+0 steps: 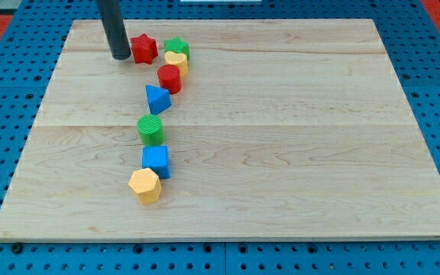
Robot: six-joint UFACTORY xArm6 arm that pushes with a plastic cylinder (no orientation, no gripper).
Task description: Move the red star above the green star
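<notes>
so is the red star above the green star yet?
No. Red star sits left of green star, level with it; my tip at its left.

My rod comes down from the view's top edge, dark and straight, standing close to upright — only its lower length shows. My tip (120, 57) rests at the surface, near the view's upper left.

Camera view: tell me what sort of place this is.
Probably a robotics lab bench: a wooden board lies on a blue perforated base, with small coloured blocks like the red star, and my tip just to its left.
</notes>
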